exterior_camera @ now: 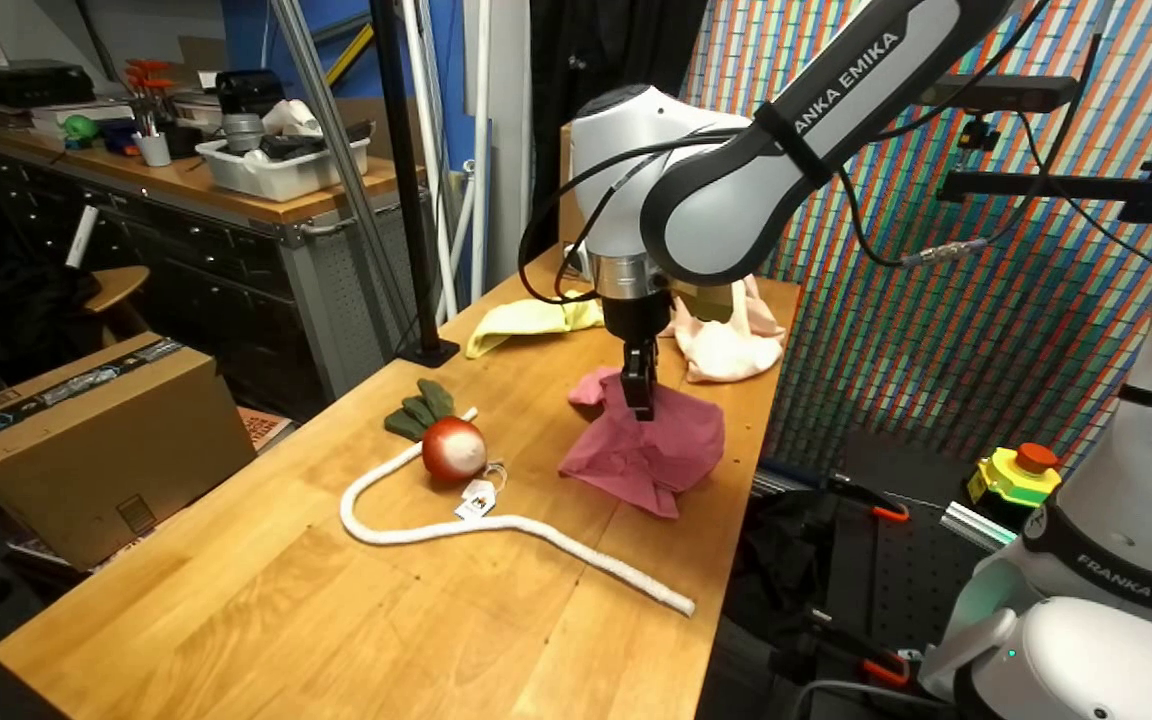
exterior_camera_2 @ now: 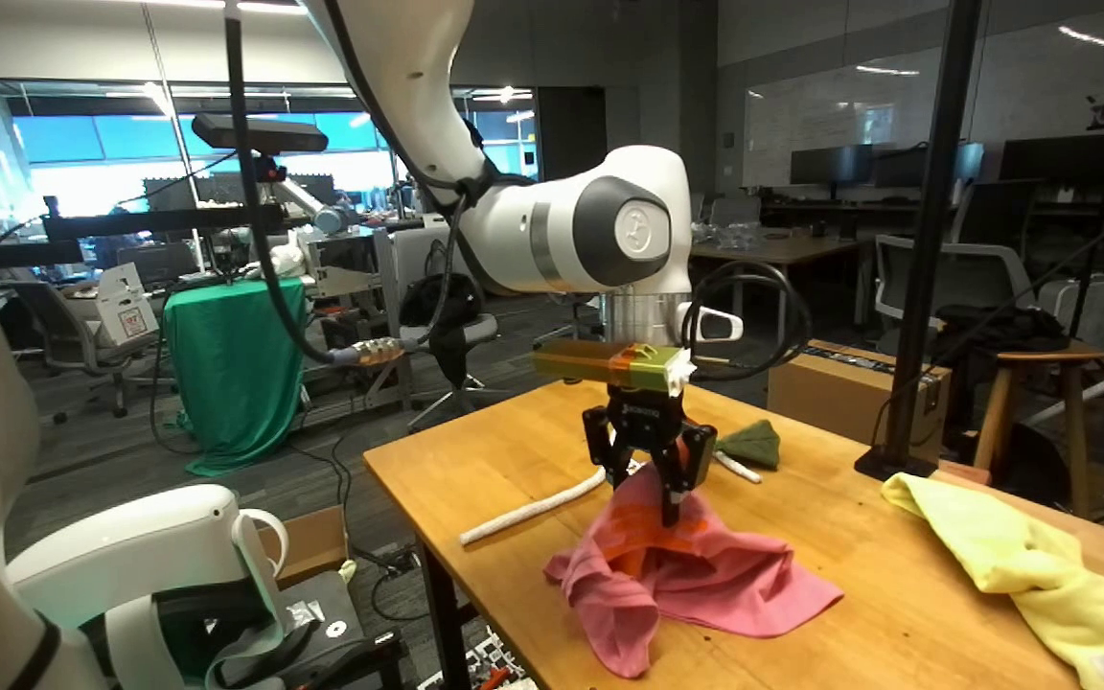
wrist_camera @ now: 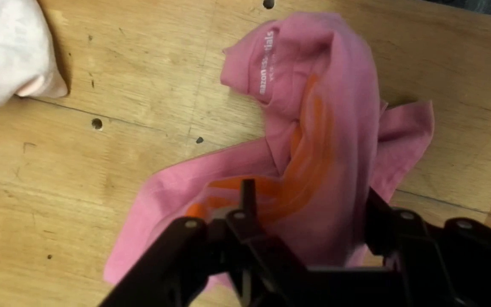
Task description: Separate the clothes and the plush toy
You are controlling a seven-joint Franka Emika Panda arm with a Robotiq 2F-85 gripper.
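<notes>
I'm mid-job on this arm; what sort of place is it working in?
Most likely a robotics lab or workshop: an exterior view shows a red emergency-stop button and a cluttered workbench; monitors in an exterior view suggest computer work too.

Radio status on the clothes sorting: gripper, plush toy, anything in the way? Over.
Gripper open at the pink garment, contact unclear. Red plush toy apart from that garment. White rope curves past the toy, possible snag.
</notes>
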